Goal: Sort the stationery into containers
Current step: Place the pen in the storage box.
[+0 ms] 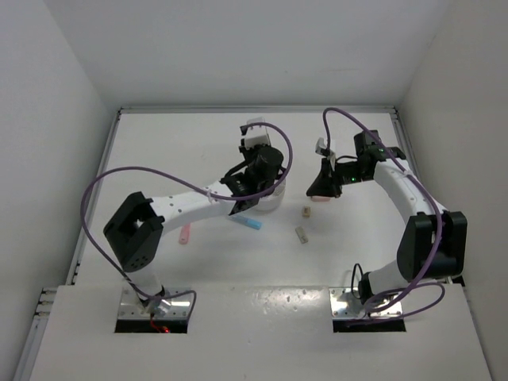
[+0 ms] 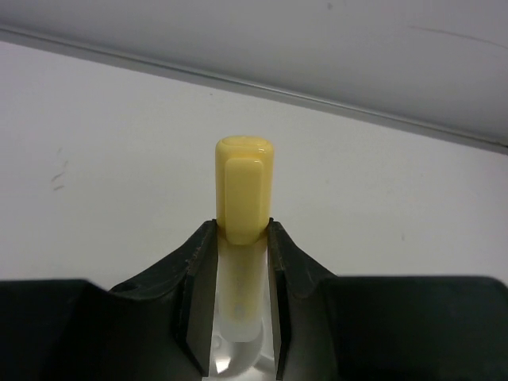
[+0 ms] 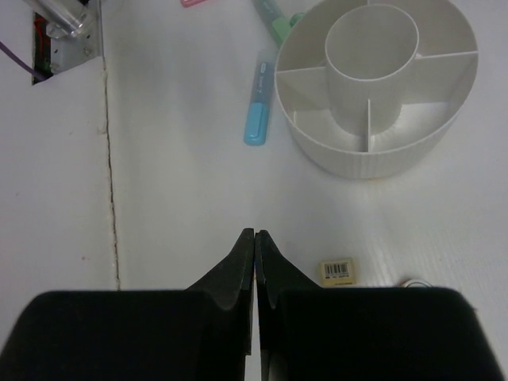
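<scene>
My left gripper (image 2: 242,228) is shut on a yellow marker (image 2: 244,184), whose cap sticks out past the fingertips. In the top view this gripper (image 1: 254,189) hangs over the round white organiser (image 1: 274,203) and hides most of it. My right gripper (image 3: 255,235) is shut and empty, right of the organiser (image 3: 444,119), whose compartments look empty. It also shows in the top view (image 1: 325,187). A light-blue marker (image 3: 258,111) and a green marker (image 3: 276,22) lie beside the organiser. A tan eraser (image 3: 336,271) lies by the right fingertips.
In the top view the light-blue marker (image 1: 250,223) lies in front of the organiser and a pink marker (image 1: 184,235) lies further left. Two tan erasers (image 1: 305,212) (image 1: 302,235) lie between the arms. White walls enclose the table on three sides.
</scene>
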Robot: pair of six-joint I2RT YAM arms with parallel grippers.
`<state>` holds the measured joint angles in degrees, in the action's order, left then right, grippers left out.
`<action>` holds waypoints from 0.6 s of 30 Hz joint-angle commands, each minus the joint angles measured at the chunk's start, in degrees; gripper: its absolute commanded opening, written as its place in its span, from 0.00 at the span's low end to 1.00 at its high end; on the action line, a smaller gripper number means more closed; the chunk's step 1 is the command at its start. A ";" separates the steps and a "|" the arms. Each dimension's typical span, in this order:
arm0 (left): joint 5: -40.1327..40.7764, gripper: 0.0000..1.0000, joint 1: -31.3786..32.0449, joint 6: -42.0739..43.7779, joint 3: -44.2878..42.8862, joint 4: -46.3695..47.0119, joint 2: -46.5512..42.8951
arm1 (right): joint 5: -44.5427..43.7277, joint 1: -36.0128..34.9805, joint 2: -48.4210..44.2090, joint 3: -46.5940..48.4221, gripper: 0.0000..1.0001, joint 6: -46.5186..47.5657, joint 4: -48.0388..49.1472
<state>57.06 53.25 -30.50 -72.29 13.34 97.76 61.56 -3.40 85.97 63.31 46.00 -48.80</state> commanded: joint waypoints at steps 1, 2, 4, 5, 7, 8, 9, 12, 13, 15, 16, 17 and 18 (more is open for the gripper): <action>3.07 0.00 -3.15 1.13 -3.20 5.46 0.24 | 1.81 0.32 -0.72 -0.12 0.00 0.40 1.69; 2.54 0.00 -4.29 1.84 -3.21 6.07 0.24 | 1.81 0.32 -0.72 -0.12 0.00 0.41 1.69; 1.92 0.00 -5.17 3.07 -3.82 6.08 1.82 | 1.81 0.32 -0.72 -0.12 0.00 0.41 1.16; 1.40 0.00 -5.70 3.08 -3.82 6.60 1.82 | 1.81 0.32 -0.20 -0.12 0.00 0.41 1.16; 1.39 0.00 -6.41 3.08 -4.96 5.82 3.83 | 1.81 0.32 -0.19 -0.12 0.00 0.93 1.16; 1.39 0.00 -6.41 3.08 -4.96 5.12 4.37 | 1.81 0.32 -0.19 -0.12 0.00 0.94 1.16; 1.39 0.00 -6.41 3.08 -4.96 5.11 4.90 | 1.81 0.32 -0.19 -0.12 0.00 0.94 1.16; 1.39 0.00 -6.41 1.68 -4.96 4.50 6.74 | 1.81 0.32 -0.19 -0.12 0.00 0.94 1.16; 1.39 0.00 -6.41 1.67 -4.96 4.50 6.75 | 1.81 0.32 -0.19 -0.12 0.00 0.94 1.16; 2.09 0.00 -6.41 0.62 -4.96 4.50 8.23 | 1.81 0.32 -0.19 -0.12 0.00 0.94 1.16; 2.96 0.00 -6.41 0.62 -4.96 4.50 8.24 | 1.81 0.32 -0.19 -0.12 0.00 0.94 0.64; 2.97 0.00 -6.41 0.62 -4.96 4.50 9.02 | 1.81 0.32 -0.19 -0.12 0.00 0.94 0.63; 3.58 0.00 -7.02 0.62 -4.96 3.98 9.73 | 1.81 0.32 -0.19 -0.12 0.00 0.94 0.63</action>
<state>58.24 46.76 -28.95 -75.53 16.08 106.61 61.52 -3.40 86.00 63.31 46.04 -48.53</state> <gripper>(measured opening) 0.319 0.002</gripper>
